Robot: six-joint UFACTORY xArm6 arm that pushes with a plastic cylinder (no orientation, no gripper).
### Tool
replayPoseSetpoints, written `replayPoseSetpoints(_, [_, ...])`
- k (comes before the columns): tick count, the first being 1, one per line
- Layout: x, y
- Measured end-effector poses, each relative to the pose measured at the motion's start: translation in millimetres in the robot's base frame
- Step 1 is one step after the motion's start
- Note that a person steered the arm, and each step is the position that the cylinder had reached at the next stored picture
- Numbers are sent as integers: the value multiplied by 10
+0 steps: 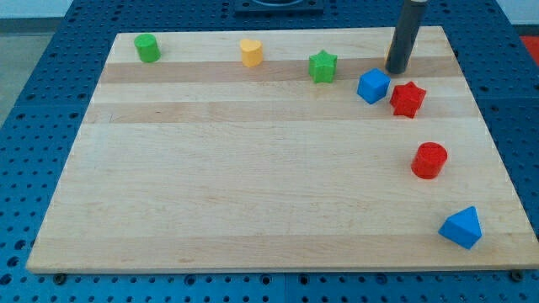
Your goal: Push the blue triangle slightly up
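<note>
My tip (397,71) is sitting near the view's top right, just above the blue cube (373,86); it is a bare rod with no hand to spread or pinch. The blue triangle (461,227) is lying well apart, at the wooden table's (253,185) bottom right. I judge the tip should be circling below it, then nudging gently upward.

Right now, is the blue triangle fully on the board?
Yes. The blue triangle sits inside the board's bottom-right corner, apart from my tip.
</note>
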State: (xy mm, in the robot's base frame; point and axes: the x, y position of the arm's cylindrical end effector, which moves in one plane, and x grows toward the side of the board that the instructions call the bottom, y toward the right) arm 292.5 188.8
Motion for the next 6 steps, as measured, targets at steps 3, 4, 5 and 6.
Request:
replayPoseSetpoints(3, [1669, 1533])
replayPoseSetpoints(4, [2685, 1167])
replayPoseSetpoints(5, [3252, 554])
replayPoseSetpoints(6, [3255, 47])
